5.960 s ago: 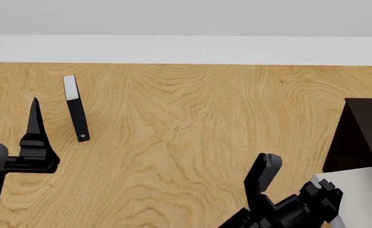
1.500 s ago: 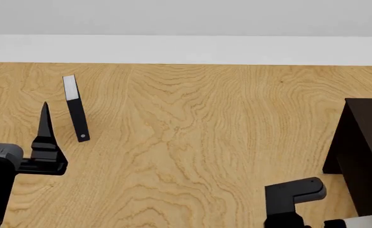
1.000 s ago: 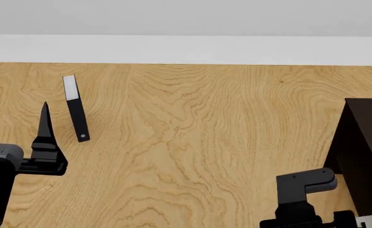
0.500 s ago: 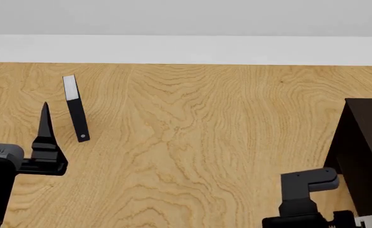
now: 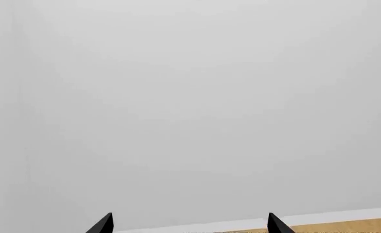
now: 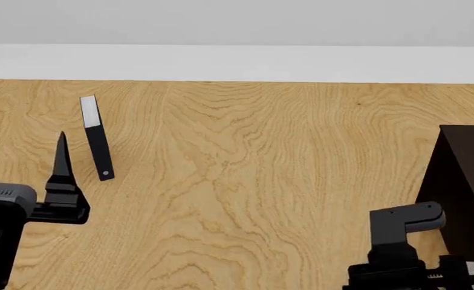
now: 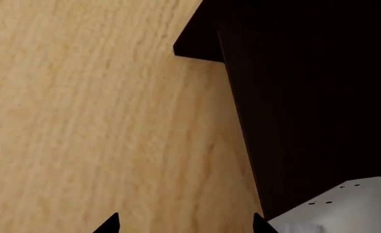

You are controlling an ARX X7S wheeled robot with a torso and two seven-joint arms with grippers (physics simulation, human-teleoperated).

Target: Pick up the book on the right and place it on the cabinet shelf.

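since the earlier frames the right arm is shifting right, toward the cabinet shelf (image 6: pixel 467 181), and the pale book it was carrying is slipping out of the head view. the right tool (image 7: pixel 184 224) is showing two spread tips with nothing visibly between them. a light-grey corner, possibly the book (image 7: pixel 346 206), is sitting beside the cabinet. the left tool (image 5: pixel 189 224) is idling open. check the grip before lifting over the desk (image 6: pixel 245 181)

Cabinet shelf (image 7: pixel 307 97): dark panels standing on my wooden table (image 7: pixel 80 121).
My fingertips (image 7: pixel 111 222): two black tips (apart).
Pale grey object (image 7: pixel 346 204): against the cabinet.
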